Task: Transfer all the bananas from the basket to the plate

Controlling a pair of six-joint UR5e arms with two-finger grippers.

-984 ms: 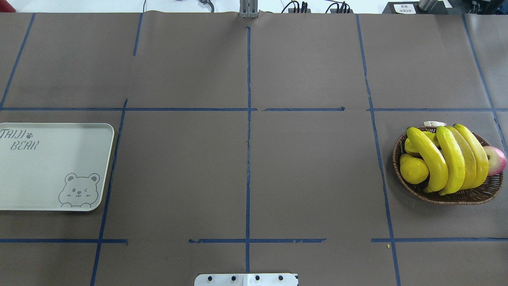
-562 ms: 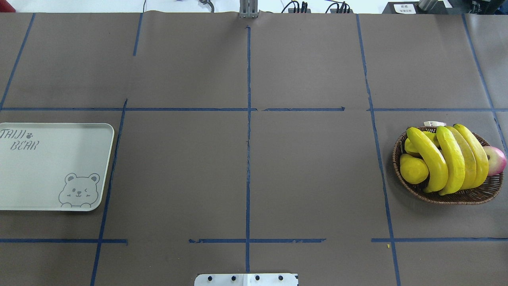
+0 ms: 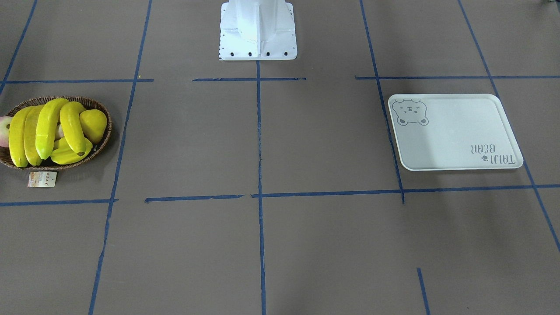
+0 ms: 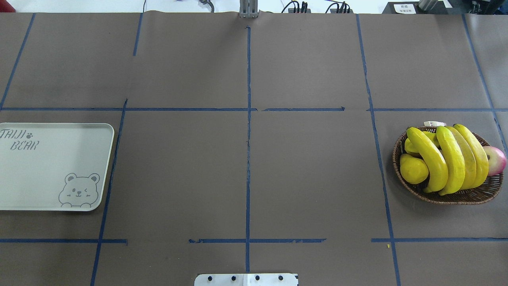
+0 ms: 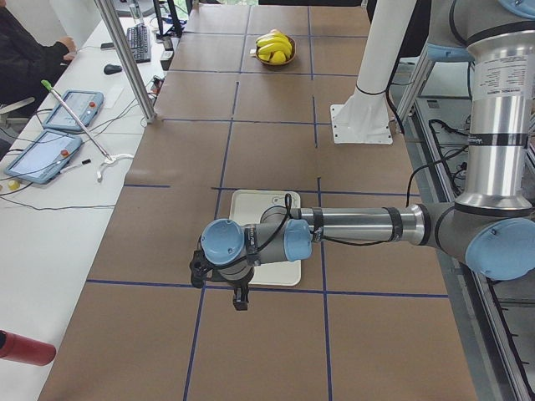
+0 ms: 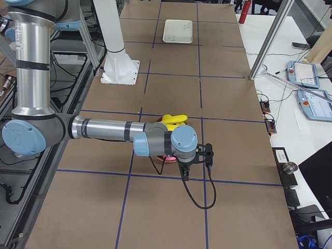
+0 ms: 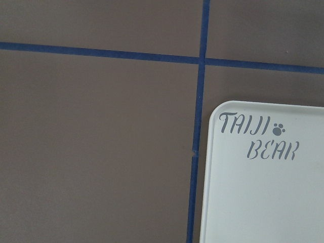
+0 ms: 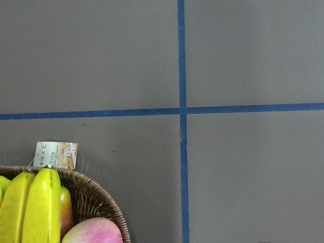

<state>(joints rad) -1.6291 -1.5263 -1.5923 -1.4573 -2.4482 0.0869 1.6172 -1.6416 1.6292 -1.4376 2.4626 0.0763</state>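
Four bananas [image 4: 452, 161] lie heaped in the basket [image 4: 460, 196] at the right edge of the overhead view. A yellow pear-shaped fruit [image 4: 412, 169] sits to their left and a pink fruit [image 4: 496, 159] to their right.

Against the overhead pictures of a second ago, no change is noted. Fruit, basket and the plate [image 4: 47, 171] at the left edge all sit as they did, and the plate is bare.

The left gripper [image 5: 238, 294] shows only in the left side view, low centre, hanging over a corner of the plate. The right gripper [image 6: 184, 169] shows only in the right side view, at centre, over the basket. Both pincers stand wide apart.

Finding: the transfer has not begun and all four bananas are outstanding. The right arm is judged best placed for the first pick.
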